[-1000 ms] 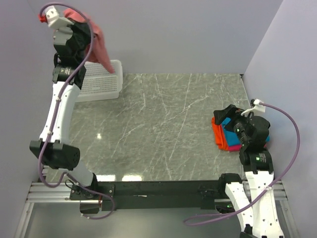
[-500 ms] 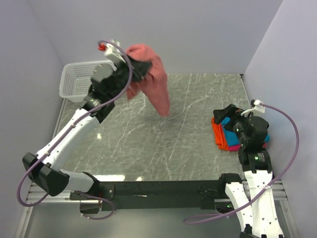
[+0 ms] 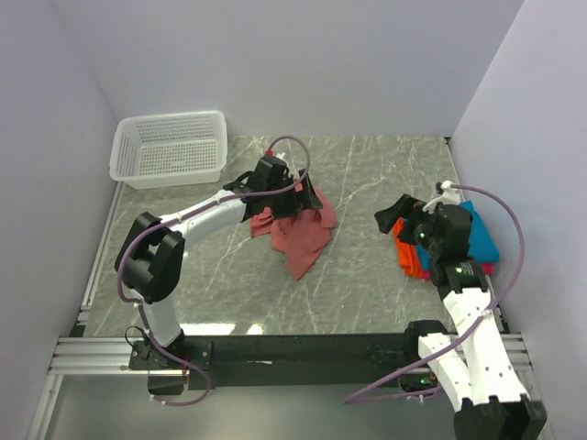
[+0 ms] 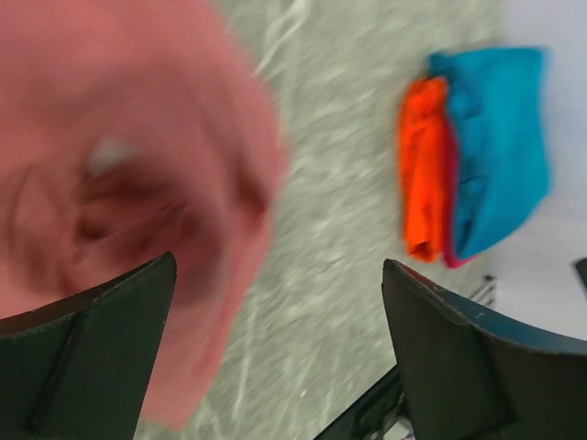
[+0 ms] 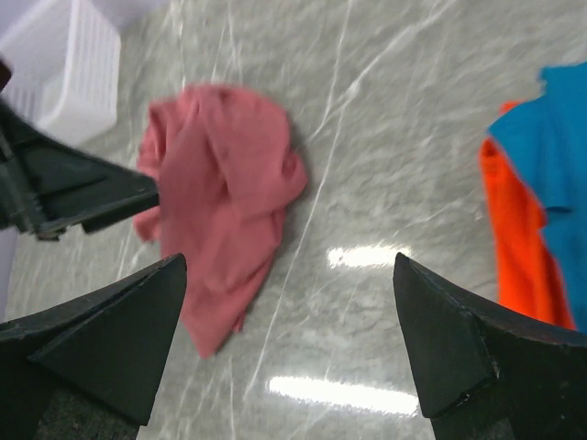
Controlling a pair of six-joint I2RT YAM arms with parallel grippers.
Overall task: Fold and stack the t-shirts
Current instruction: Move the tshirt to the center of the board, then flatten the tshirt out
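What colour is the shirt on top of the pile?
The top shirt is teal-blue, clearest in the left wrist view.

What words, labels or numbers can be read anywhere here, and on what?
None can be read.
The salmon-red t-shirt shows a pale patch, perhaps a label, too blurred to read.
The white basket and the folded t-shirts show no lettering.

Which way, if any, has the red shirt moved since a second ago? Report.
Yes. The red shirt dropped from above the basket onto the table, nearer the folded stack.
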